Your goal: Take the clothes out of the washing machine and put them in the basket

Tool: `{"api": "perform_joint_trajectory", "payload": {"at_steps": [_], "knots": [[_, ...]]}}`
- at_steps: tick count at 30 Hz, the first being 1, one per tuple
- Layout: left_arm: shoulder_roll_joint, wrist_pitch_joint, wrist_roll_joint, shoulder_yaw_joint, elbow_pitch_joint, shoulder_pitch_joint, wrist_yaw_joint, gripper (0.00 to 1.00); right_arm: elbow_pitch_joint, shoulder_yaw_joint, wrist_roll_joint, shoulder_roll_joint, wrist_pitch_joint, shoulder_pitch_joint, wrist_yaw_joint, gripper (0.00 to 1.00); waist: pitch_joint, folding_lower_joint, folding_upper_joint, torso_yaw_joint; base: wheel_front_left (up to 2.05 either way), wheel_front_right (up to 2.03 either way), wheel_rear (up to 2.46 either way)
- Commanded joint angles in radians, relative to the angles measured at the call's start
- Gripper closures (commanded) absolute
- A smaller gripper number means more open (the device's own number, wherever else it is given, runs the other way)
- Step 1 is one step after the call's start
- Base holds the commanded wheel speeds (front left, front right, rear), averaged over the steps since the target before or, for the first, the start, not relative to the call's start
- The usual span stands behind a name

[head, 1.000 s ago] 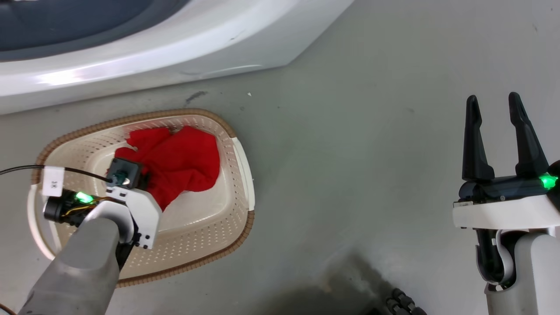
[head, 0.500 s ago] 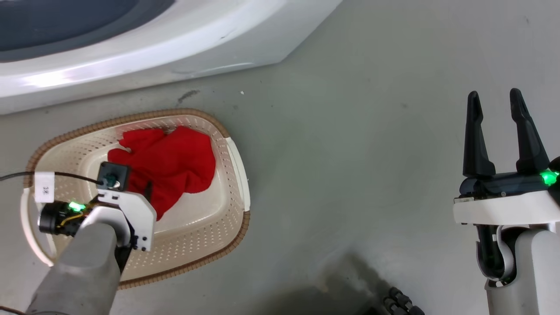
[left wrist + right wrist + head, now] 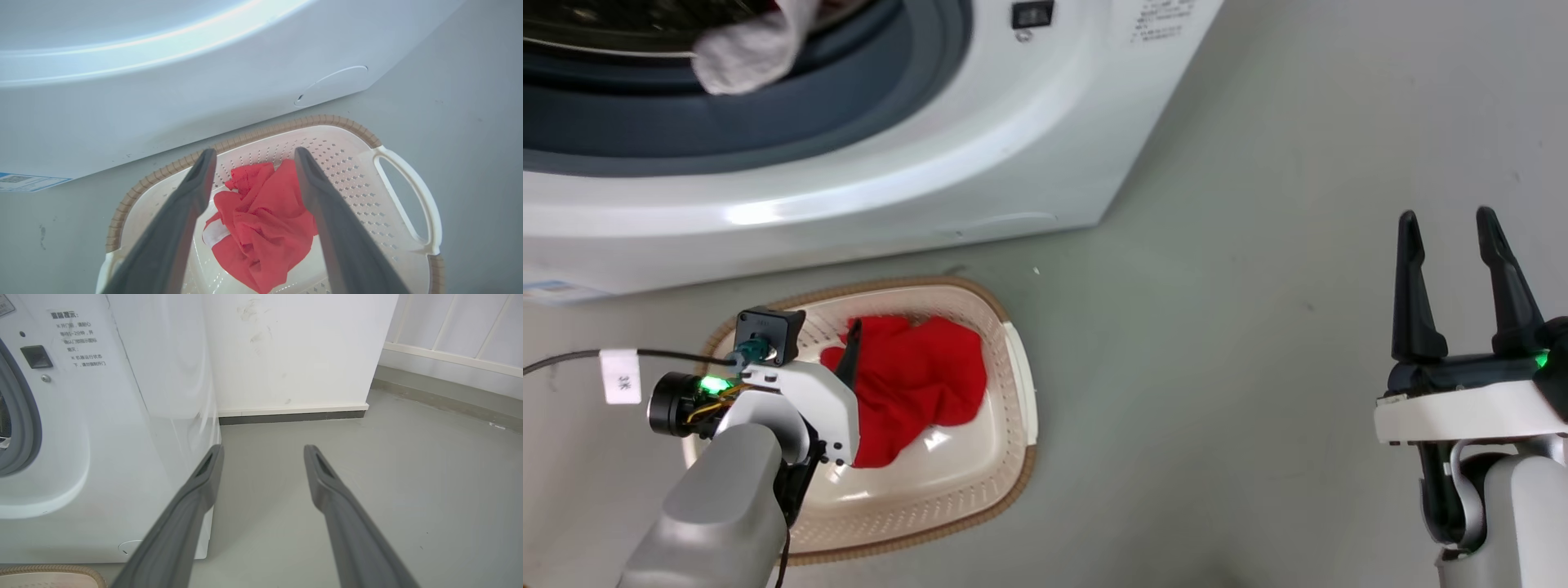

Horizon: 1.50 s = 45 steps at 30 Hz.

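ITEM: clothes (image 3: pixel 261 220). One red garment with a white strip lies crumpled in the basket (image 3: pixel 327 119), which stands on the floor (image 3: pixel 1217 367) just in front of the washing machine (image 3: pixel 980 147). A pale fold of cloth (image 3: pixel 747 49) hangs over the porthole's rubber seal (image 3: pixel 890 122).
HANDLING (judged): light, limp and not fragile, with no fixed shape. Best pinched at a raised, bunched fold; a trailing end could drag on the seal.
LEFT CLAW (image 3: pixel 251 157): fingers spread and holding nothing, poised above the basket with the red garment below.
RIGHT CLAW (image 3: pixel 1445 216): fingers spread and empty, well apart from the basket, over bare floor.
SURROUNDINGS: round service cover (image 3: pixel 333 83) low on the machine front; tagged cable (image 3: pixel 619 376) at the left wrist; white wall (image 3: pixel 294 351).
OBSTRUCTIONS: the seal's lip at the drum mouth; the left forearm across the basket's near side
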Motion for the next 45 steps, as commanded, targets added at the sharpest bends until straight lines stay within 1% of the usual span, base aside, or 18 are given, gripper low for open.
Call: {"api": "perform_joint_trajectory", "payload": {"at_steps": [1, 3, 4, 5, 8, 9, 15, 19, 24, 30, 34, 39, 42, 45], "knots": [[0.011, -0.004, 0.017, 0.03, -0.077, 0.053, 0.007, 0.0, 0.007, -0.01, -0.013, 0.001, -0.002, 0.022, -0.001, 0.0, -0.084, 0.0, 0.0, 0.055, 0.0, 0.0, 0.0], [0.01, -0.004, 0.026, 0.082, -0.184, 0.097, 0.009, 0.0, 0.011, -0.021, -0.022, 0.001, -0.002, 0.035, -0.001, 0.0, -0.114, 0.0, 0.0, 0.074, 0.0, 0.0, 0.0], [0.01, -0.004, 0.026, 0.082, -0.184, 0.097, 0.009, 0.0, 0.011, -0.021, -0.022, 0.001, -0.002, 0.035, -0.001, 0.0, -0.114, 0.0, 0.0, 0.074, 0.0, 0.0, 0.0], [0.008, -0.003, 0.049, 0.134, -0.279, 0.145, 0.011, 0.0, 0.014, -0.03, -0.034, 0.001, -0.002, 0.047, -0.001, 0.0, -0.139, 0.0, 0.0, 0.093, 0.0, 0.0, 0.0], [-0.007, -0.004, 0.088, 0.211, -0.413, 0.219, 0.02, 0.0, 0.017, -0.041, -0.046, 0.001, -0.002, 0.069, -0.001, 0.0, -0.177, 0.0, 0.0, 0.116, 0.0, 0.0, 0.0], [-0.007, -0.004, 0.088, 0.211, -0.413, 0.219, 0.02, 0.0, 0.017, -0.041, -0.046, 0.001, -0.002, 0.069, -0.001, 0.0, -0.177, 0.0, 0.0, 0.116, 0.0, 0.0, 0.0], [-0.058, -0.004, 0.165, 0.353, -0.617, 0.36, 0.013, 0.0, 0.021, -0.042, -0.053, 0.001, -0.002, 0.105, -0.001, 0.0, -0.233, 0.0, 0.0, 0.138, 0.0, 0.0, 0.0], [-0.106, -0.004, 0.202, 0.432, -0.707, 0.43, 0.005, 0.0, 0.02, -0.034, -0.05, 0.001, -0.002, 0.119, -0.001, 0.0, -0.255, 0.0, 0.0, 0.138, 0.0, 0.0, 0.0], [-0.154, -0.004, 0.252, 0.498, -0.766, 0.485, -0.009, 0.0, 0.021, -0.024, -0.042, 0.001, -0.002, 0.129, -0.001, 0.0, -0.269, 0.0, 0.0, 0.135, 0.0, 0.0, 0.0], [-0.177, -0.004, 0.301, 0.539, -0.813, 0.489, -0.036, 0.0, 0.016, -0.006, -0.033, 0.001, -0.002, 0.137, -0.001, 0.0, -0.259, 0.0, 0.0, 0.12, 0.0, 0.0, 0.0], [-0.171, -0.004, 0.318, 0.549, -0.85, 0.451, -0.053, 0.0, 0.009, -0.006, -0.028, 0.001, -0.002, 0.12, -0.001, 0.0, -0.223, 0.0, 0.0, 0.102, 0.0, 0.0, 0.0], [-0.13, -0.004, 0.318, 0.528, -0.835, 0.354, -0.068, 0.0, -0.001, -0.004, -0.025, 0.001, -0.002, 0.107, -0.001, 0.0, -0.145, 0.0, 0.0, 0.079, 0.0, 0.0, 0.0], [-0.084, 0.03, 0.288, 0.502, -0.808, 0.251, -0.073, 0.0, -0.012, -0.004, -0.022, 0.001, -0.002, 0.092, -0.001, 0.0, -0.091, 0.0, 0.0, 0.063, 0.0, 0.0, 0.0], [-0.023, 0.095, 0.253, 0.468, -0.792, 0.129, -0.075, 0.0, -0.022, -0.006, -0.01, 0.001, -0.002, 0.075, -0.001, 0.0, -0.029, 0.0, 0.0, 0.042, 0.0, 0.0, 0.0]]}}
